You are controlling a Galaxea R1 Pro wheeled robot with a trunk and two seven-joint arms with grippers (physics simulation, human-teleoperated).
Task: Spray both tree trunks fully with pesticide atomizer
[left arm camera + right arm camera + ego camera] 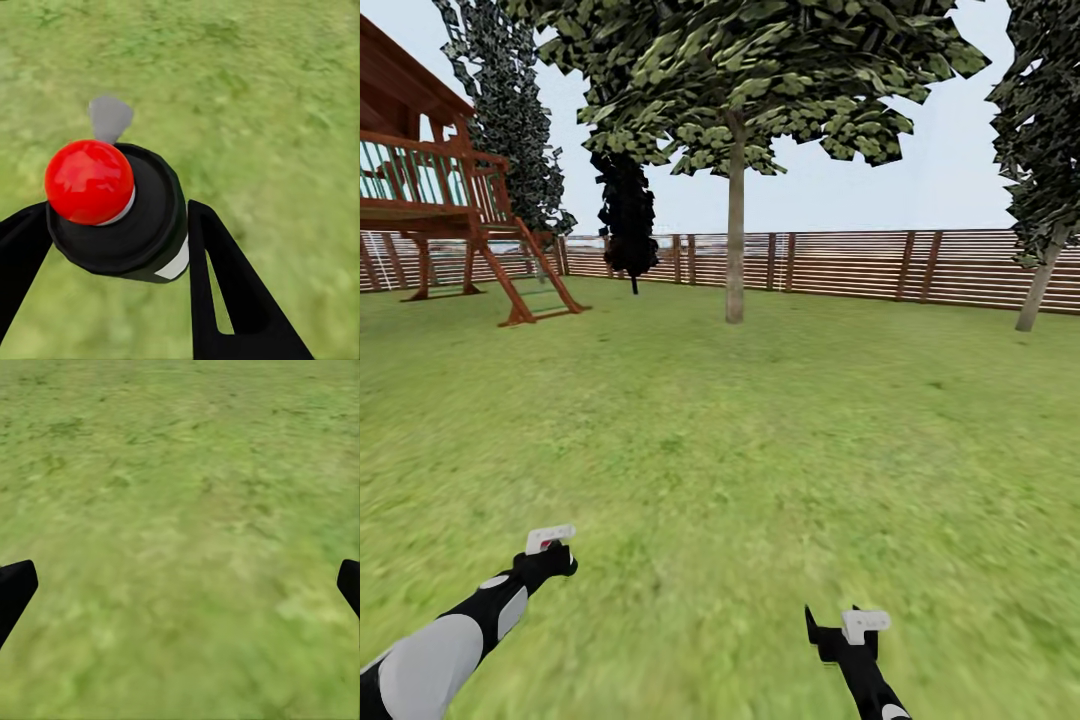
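Note:
My left gripper [120, 225] is shut on the pesticide atomizer [142, 225], a dark bottle with a white label patch and a round red top, held over the grass. In the head view the left gripper [552, 560] hangs low at the left and my right gripper [830, 632] low at the right. The right gripper [180, 585] is open with only lawn between its fingers. One tree stands straight ahead with a bare grey-brown tree trunk [735, 235] under blocky green leaves. A second tree with a leaning bare trunk [1040, 285] stands at the far right. Both are several metres away.
A brown wooden play structure [450, 200] with a ladder stands at the back left. Dark column-shaped trees [628, 215] rise near the slat fence [840, 262] that bounds the garden. Open lawn [740, 440] stretches between me and the trunks.

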